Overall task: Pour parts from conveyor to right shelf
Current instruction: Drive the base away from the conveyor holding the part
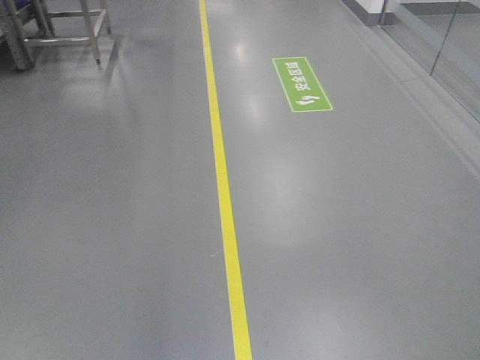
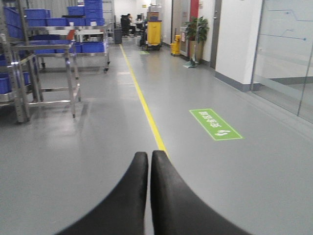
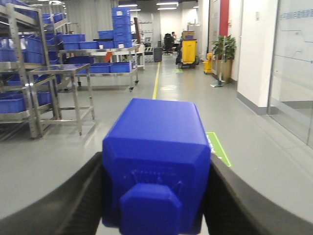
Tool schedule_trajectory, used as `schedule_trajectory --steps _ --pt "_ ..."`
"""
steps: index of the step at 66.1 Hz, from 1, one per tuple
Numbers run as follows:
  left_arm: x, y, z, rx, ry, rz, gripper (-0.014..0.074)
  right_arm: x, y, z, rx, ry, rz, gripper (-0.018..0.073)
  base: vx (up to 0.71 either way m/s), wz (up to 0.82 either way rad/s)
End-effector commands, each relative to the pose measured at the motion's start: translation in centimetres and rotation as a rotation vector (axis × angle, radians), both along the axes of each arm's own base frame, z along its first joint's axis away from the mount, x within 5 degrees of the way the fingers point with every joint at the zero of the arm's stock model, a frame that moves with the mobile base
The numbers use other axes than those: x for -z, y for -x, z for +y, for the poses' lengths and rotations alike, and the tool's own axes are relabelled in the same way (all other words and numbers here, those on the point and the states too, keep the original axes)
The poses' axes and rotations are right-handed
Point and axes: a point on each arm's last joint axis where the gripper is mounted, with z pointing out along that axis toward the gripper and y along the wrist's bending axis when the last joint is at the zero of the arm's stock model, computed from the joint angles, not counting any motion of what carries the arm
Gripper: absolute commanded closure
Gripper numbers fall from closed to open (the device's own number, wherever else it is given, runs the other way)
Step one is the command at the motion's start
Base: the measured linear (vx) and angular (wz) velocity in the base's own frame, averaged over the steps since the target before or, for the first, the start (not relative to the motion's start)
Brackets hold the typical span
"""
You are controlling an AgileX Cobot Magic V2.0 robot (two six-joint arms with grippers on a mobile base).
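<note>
Closest to me, in the right wrist view, the right jaws are clamped on the blue part [image 3: 156, 161]. One black finger [image 3: 63, 200] presses each flank, and the part's square knob faces the camera. I judge it is held low and level like this for carrying: the base is out on open floor [image 1: 112, 225], and the conveyor is in none of my views. The left jaws are pressed together with nothing between them, which I read as stowed while the other arm bears the load.

The front camera gives me mostly floor, the yellow line [image 1: 225, 195] running ahead and a green safety marking [image 1: 302, 84] beside it. It shows neither arm nor the part. The wrist cameras look further: a bare steel stand [image 3: 58, 67] off to the left, then racks of blue bins [image 3: 19, 49], and a yellow cart [image 3: 189, 51] far down the aisle. Which rack is the right shelf, I cannot tell from here.
</note>
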Motion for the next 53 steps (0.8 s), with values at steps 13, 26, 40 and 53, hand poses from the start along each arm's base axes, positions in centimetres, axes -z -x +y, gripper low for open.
schedule_trajectory --steps 13,26,40,53 --pt "-1.42 0.19 0.00 0.001 0.017 -0.108 0.0603 -1.56 0.16 -0.07 0.008 -0.004 -0.096 0.0564 0.20 -0.12" --pt "-1.42 0.19 0.00 0.001 0.017 -0.108 0.0603 -1.56 0.16 -0.07 0.008 -0.004 -0.096 0.0564 0.29 0.11" --pt "-1.42 0.19 0.00 0.001 0.017 -0.108 0.0603 -1.56 0.16 -0.07 0.008 -0.004 -0.096 0.0564 0.41 0.24" --pt "-1.42 0.19 0.00 0.001 0.017 -0.108 0.0603 -1.56 0.16 -0.07 0.008 -0.004 -0.096 0.0564 0.50 0.25"
